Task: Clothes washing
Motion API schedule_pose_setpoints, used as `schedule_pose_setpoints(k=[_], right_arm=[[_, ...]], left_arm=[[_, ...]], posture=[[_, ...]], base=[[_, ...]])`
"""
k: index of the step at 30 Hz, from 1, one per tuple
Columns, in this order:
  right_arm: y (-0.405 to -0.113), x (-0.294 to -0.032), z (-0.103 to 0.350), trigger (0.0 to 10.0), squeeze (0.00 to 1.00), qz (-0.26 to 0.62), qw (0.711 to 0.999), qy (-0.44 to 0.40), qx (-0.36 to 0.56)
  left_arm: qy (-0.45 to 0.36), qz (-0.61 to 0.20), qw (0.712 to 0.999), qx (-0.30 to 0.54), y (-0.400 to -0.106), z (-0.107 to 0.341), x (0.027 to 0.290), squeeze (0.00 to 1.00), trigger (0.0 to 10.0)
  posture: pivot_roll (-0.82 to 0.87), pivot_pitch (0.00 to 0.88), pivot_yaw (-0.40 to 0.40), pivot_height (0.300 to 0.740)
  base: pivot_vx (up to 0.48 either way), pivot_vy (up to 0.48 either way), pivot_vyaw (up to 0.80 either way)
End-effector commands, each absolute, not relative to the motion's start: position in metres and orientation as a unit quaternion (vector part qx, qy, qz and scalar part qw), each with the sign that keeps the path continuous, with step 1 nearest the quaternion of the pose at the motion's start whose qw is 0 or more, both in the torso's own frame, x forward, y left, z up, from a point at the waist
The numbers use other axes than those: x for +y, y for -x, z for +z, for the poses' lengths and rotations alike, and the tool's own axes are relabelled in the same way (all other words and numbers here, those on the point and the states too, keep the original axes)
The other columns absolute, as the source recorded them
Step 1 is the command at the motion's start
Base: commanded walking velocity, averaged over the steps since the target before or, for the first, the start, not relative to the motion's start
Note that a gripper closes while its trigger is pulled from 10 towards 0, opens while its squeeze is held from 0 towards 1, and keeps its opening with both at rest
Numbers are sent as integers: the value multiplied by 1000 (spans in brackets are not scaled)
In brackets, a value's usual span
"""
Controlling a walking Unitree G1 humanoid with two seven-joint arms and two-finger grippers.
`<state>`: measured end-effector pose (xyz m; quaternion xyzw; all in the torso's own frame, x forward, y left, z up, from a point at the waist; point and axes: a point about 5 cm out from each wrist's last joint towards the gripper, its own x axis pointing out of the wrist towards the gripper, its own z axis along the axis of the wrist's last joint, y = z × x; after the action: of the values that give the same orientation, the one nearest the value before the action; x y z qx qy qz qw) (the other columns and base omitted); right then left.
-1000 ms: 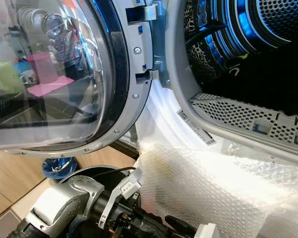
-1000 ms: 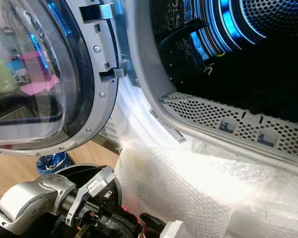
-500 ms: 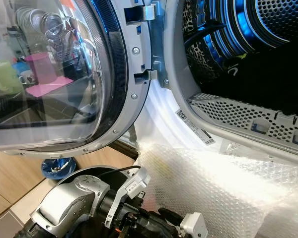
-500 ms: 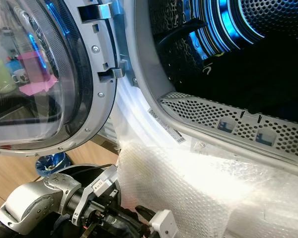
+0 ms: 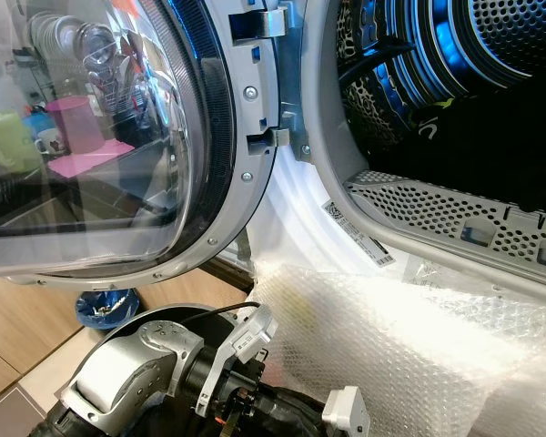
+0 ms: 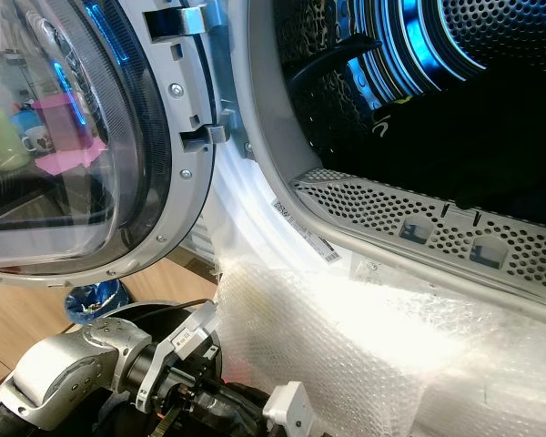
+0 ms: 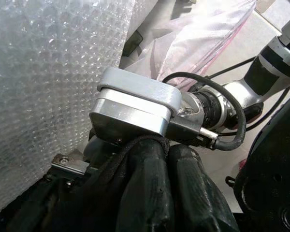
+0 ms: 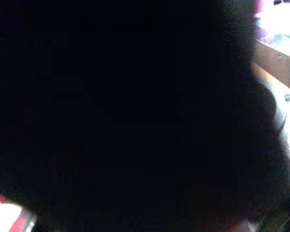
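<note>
**Supervisor:** Report the left end effector.

**Operator:** I see the left end effector (image 7: 165,162) low in front of the washing machine (image 5: 296,196), at the end of the bent left arm (image 5: 118,382). Its black fingers (image 7: 145,188) lie close side by side. They look dark and cloth-like, and I cannot tell whether they are closed on anything. A silver block (image 7: 135,106) sits touching the fingertips, just ahead of them.

**Supervisor:** What surrounds it?

**Operator:** A sheet of bubble wrap (image 5: 391,346) hangs just beside the end effector, draped over the machine's front lip. Beyond the silver block I see pale pink film (image 7: 203,34) and the right arm (image 7: 270,67) with a black cable looped at its joint.

**Supervisor:** Where is the task's thing?

**Operator:** The drum (image 5: 419,55) is above and ahead of the end effector, lit blue, with a dark interior. I cannot make out its contents. A perforated grille (image 5: 437,214) runs along the lower edge of the opening, above the bubble wrap. The glass door (image 5: 100,137) stands open, above the left arm. A blue object (image 5: 105,308) stands in front of the wooden cabinet (image 5: 18,319) below the door.

**Supervisor:** And the right end effector?

**Operator:** The right wrist view is almost black. I cannot tell its state.
</note>
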<state>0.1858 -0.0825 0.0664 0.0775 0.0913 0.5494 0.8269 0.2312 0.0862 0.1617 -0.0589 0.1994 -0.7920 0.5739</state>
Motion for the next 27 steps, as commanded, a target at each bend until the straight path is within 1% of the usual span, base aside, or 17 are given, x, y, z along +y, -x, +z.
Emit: schedule_pose_setpoints(k=[1, 6, 27], right_arm=[[-185, -79, 64, 0, 0, 557, 821, -80, 97], [-187, -80, 63, 0, 0, 547, 828, -77, 96], [-188, -79, 62, 0, 0, 545, 829, -88, 90]], left_arm=[[45, -795, 573, 192, -233, 165, 83, 0, 0], [44, -795, 574, 192, -234, 164, 82, 0, 0], [39, -798, 571, 188, -235, 163, 81, 0, 0]], posture=[[116, 0, 107, 740], [109, 0, 109, 740], [103, 0, 115, 740]], base=[[0, 0, 0], [0, 0, 0], [0, 0, 0]])
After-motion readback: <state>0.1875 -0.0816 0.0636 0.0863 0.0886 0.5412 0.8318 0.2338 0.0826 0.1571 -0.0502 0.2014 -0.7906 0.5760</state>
